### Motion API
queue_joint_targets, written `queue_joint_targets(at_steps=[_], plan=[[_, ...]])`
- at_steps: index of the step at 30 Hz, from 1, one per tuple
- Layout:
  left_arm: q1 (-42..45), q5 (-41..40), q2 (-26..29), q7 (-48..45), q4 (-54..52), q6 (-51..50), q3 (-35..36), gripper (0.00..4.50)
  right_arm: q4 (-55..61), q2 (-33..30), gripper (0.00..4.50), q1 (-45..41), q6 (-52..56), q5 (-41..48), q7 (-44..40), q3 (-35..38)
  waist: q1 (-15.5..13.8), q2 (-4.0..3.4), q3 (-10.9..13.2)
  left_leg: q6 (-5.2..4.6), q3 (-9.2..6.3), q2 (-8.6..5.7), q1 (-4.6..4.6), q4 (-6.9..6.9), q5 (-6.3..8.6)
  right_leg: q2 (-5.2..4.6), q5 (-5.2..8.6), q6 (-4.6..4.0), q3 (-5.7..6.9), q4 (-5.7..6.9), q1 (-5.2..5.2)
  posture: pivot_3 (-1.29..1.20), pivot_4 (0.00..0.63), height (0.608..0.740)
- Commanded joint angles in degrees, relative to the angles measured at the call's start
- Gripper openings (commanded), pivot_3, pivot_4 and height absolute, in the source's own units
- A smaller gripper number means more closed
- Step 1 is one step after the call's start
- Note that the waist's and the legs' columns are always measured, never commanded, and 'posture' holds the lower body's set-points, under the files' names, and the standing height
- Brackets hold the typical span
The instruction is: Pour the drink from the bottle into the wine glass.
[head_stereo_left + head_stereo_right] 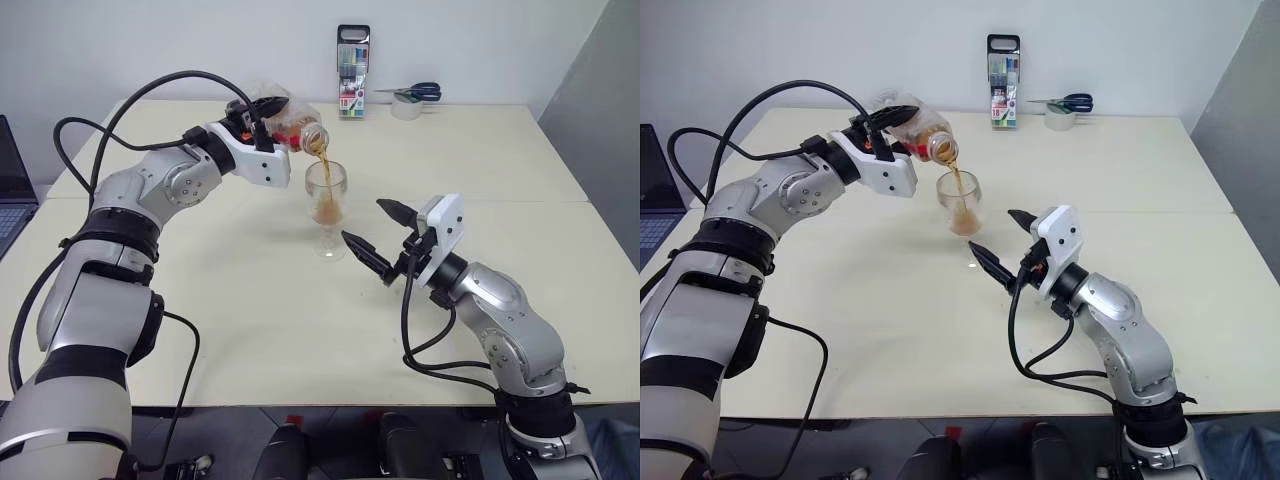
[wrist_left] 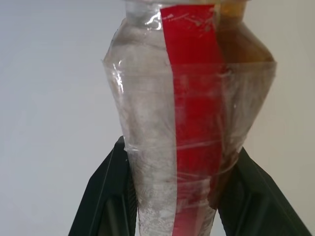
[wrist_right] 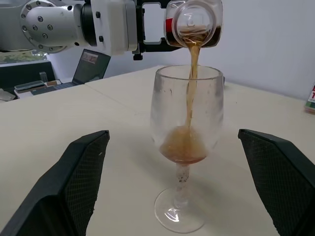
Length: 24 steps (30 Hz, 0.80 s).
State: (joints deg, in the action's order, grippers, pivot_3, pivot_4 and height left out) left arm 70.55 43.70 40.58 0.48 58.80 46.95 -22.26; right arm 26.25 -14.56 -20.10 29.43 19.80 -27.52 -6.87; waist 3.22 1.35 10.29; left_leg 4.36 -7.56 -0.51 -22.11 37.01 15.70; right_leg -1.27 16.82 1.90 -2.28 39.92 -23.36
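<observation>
My left gripper [image 1: 262, 122] is shut on the bottle [image 1: 290, 125] and holds it tipped with its open mouth down over the wine glass [image 1: 326, 195]. A thin stream of amber drink [image 3: 192, 73] runs from the mouth into the bowl, where a shallow pool [image 3: 183, 147] has gathered. In the left wrist view the black fingers [image 2: 110, 196] clamp the clear bottle [image 2: 177, 123] by its red label strip. The glass stands upright on the table. My right gripper [image 1: 363, 220] is open just to the right of the glass, both fingers pointing toward it, not touching.
A tall marker pack [image 1: 353, 72] stands at the table's far edge, with a tape roll and blue scissors [image 1: 408, 100] beside it. A laptop [image 1: 10, 190] sits at the far left. The cream table [image 1: 250, 330] is bare in front of the glass.
</observation>
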Motion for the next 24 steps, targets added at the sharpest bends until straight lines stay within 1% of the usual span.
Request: queue_joint_targets(at_steps=[1, 24], plan=[[3.0, -0.2, 1.6, 1.4, -0.5, 0.7, 0.3, 1.69, 3.1, 0.5, 4.50, 0.0, -1.0, 1.4, -0.2, 0.0, 0.0, 0.00, 0.0, 0.00, 0.01, 0.00, 0.00, 0.00, 0.00, 0.00, 0.00, 0.00, 0.00, 0.00, 0.00, 0.00, 0.150, 0.740], [4.2, 0.9, 2.2, 2.4, 0.5, 1.4, -0.7, 1.69, 3.4, 0.8, 4.50, 0.5, -0.9, 1.6, -0.1, -1.3, 0.0, 0.00, 0.0, 0.01, 0.01, 0.00, 0.01, 0.02, -0.01, 0.00, 0.00, 0.00, 0.00, 0.03, 0.00, 0.00, 0.150, 0.740]])
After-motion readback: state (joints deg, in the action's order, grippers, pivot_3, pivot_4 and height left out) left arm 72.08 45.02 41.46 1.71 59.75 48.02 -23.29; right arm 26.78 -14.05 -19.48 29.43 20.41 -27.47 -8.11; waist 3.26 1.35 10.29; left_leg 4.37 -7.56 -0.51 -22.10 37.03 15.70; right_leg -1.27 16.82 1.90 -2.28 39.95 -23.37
